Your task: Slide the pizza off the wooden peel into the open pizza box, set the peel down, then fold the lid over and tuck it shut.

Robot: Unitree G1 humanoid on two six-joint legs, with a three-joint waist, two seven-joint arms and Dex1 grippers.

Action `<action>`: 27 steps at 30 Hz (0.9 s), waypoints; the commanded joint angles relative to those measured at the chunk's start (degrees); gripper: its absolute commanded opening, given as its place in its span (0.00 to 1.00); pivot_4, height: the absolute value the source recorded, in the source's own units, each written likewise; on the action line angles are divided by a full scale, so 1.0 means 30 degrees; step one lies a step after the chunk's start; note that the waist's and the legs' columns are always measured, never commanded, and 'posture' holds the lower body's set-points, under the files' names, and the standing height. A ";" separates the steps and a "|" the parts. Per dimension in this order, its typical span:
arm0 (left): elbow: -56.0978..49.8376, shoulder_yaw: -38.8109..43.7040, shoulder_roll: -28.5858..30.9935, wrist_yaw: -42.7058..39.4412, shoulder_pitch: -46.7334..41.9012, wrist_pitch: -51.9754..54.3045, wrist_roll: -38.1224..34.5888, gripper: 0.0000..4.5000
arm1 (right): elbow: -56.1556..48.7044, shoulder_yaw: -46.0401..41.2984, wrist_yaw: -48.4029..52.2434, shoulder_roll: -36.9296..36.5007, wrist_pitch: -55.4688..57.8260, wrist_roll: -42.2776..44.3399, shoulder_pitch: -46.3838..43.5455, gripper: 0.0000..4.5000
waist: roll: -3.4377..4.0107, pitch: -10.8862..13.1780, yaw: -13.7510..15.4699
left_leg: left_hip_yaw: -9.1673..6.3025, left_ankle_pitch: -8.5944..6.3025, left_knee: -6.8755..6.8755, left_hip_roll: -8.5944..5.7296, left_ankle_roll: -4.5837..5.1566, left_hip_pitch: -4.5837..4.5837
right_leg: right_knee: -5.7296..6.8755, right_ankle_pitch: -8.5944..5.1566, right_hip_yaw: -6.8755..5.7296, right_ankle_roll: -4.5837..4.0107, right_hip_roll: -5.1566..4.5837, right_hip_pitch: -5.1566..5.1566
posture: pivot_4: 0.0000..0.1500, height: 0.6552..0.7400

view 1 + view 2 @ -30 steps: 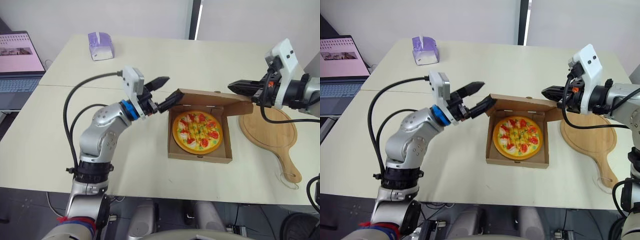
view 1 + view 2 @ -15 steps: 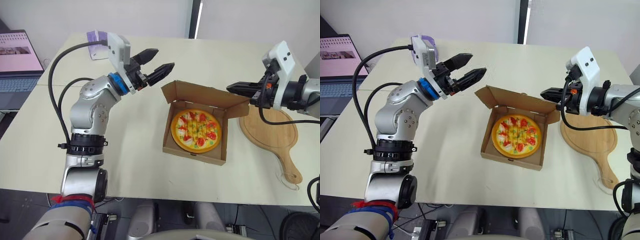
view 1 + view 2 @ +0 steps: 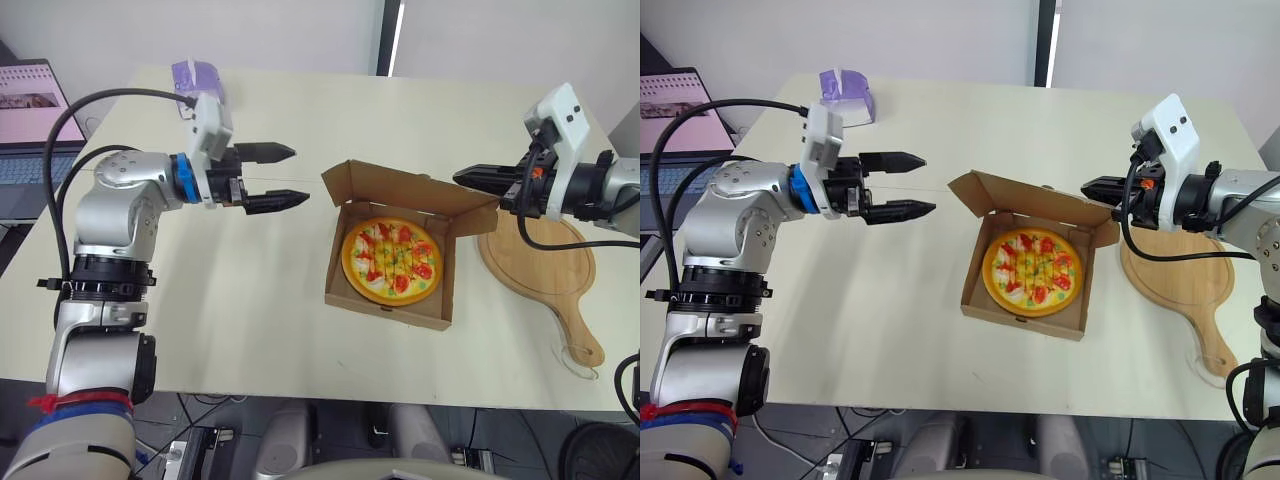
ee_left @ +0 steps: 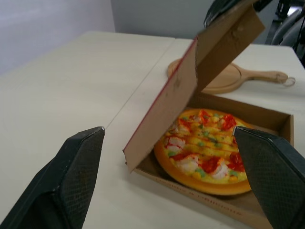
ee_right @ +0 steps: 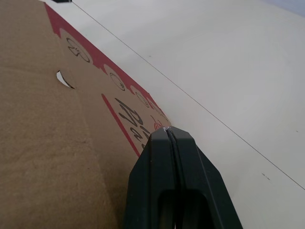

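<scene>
The pizza box sits on the bench, well out beyond the fingertips of the left gripper. That gripper hangs above the bench with its two black fingers spread wide and nothing between them. The pizza lies flat in the box's tray. It is round, with a yellow rim and red and green toppings over pale cheese, and it fills most of the floor.

The lid stands half raised, tilting over the back of the tray. It is plain brown on the inside and has red and black print on the outside.

The right gripper has its fingers pressed tight together, gripping nothing. Its tips are at the lid's upper corner, against the printed face.

The wooden peel lies flat on the bench beneath and just to the robot's side of that gripper, right beside the box. Its handle points back toward the robot.
</scene>
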 commanded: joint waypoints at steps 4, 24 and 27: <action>-0.2334 -0.0297 -0.1869 0.2698 0.0787 -0.0250 0.0746 1.00 | -0.0418 -0.0100 0.0006 -0.0187 -0.0056 0.0164 -0.0183 0.00 | -0.0001 0.0000 -0.0010 | 0.0006 0.0000 0.0007 0.0004 0.0001 -0.0034 | 0.0025 0.0002 0.0009 0.0000 -0.0002 -0.0048 | 1.00 0.75; -0.2689 -0.0538 -0.2726 0.4995 0.1516 -0.0655 0.1655 0.01 | 0.0123 -0.1361 -0.0518 -0.0068 -0.0983 -0.0038 -0.0745 0.00 | 0.0000 0.0000 -0.0097 | 0.0003 0.0002 0.0019 0.0006 -0.0002 -0.0093 | 0.0039 0.0005 0.0003 -0.0004 -0.0001 -0.0104 | 1.00 0.75; -0.2216 -0.0505 -0.2907 0.5070 0.1325 -0.0900 0.1722 0.01 | 0.0495 -0.3054 -0.1283 -0.0334 -0.1430 -0.0143 -0.0803 0.00 | 0.0000 0.0000 -0.0057 | 0.0004 0.0003 0.0026 0.0005 -0.0003 -0.0095 | 0.0041 0.0006 0.0004 -0.0004 -0.0001 -0.0104 | 1.00 0.75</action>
